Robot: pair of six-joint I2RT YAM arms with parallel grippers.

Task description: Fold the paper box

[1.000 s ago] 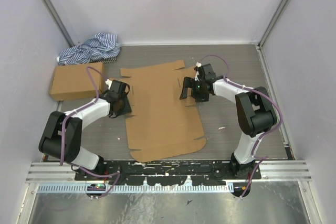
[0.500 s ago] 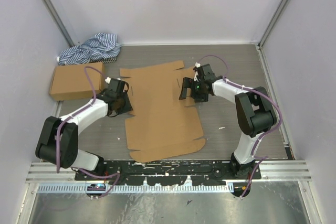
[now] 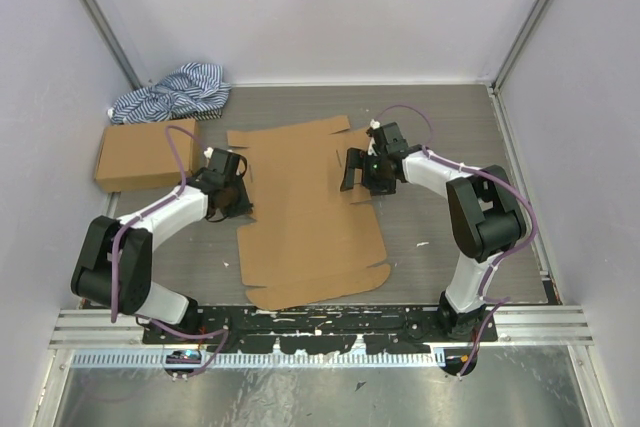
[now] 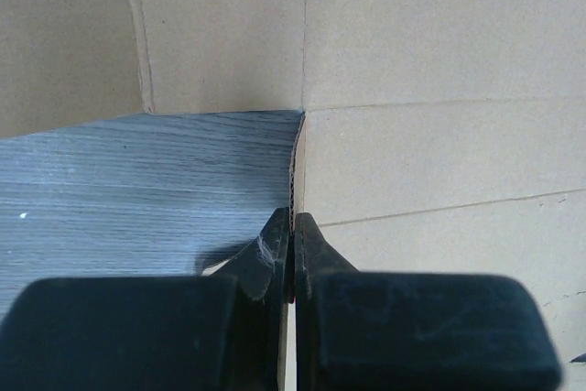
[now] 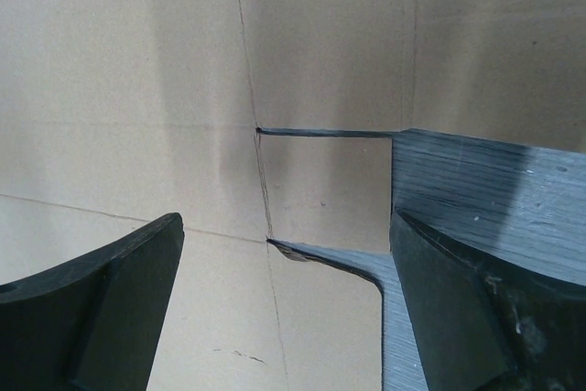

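The box (image 3: 305,212) is lying flat on the counter (image 3: 450,127) between the two pincers, its long axis running far to near, across the line joining them. The left pincer (image 4: 291,224) is pinching the box's left edge between closed fingers, with the sheet spreading ahead and to its right, while the right pincer (image 5: 286,219) is hanging wide open over the notched right edge, gripping nothing. The left arm is looking readier to raise its side
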